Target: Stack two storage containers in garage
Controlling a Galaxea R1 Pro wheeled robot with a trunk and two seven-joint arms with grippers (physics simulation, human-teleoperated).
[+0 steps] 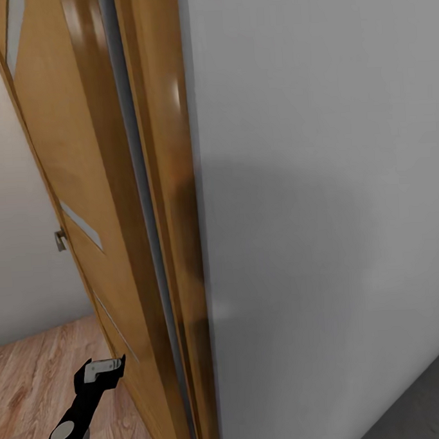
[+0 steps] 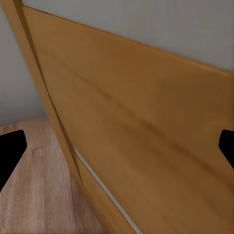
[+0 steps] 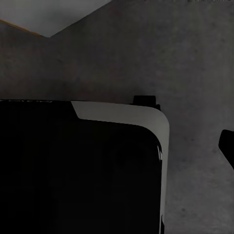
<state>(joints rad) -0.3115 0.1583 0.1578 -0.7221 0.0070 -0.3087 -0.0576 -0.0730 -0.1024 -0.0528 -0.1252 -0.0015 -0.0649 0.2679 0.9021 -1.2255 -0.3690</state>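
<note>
- While the robot stands close against a doorway, the head view puts the light wood plank floor (image 1: 35,377) at about 8 o'clock, meeting a pale wall (image 1: 15,256).
- The left gripper (image 1: 102,370) rises at 7 o'clock on its black arm, just beside the lower face of the wooden door (image 1: 68,156); in the left wrist view its dark fingertips (image 2: 9,151) sit at opposite edges, spread wide, with only the door panel (image 2: 146,146) between them and nothing held.
- A metal handle (image 1: 59,239) juts from the door's edge at 9 o'clock.
- The door frame (image 1: 168,216) runs from 12 to 6 o'clock.
- A grey wall (image 1: 322,208) spans 1 to 5 o'clock, with dark grey concrete floor (image 1: 422,402) at 5 o'clock.
- The right wrist view looks down on rough concrete (image 3: 195,63) and the robot's black, white-trimmed body (image 3: 73,170); one dark fingertip (image 3: 227,146) shows, so I cannot tell how wide the right gripper stands.
</note>
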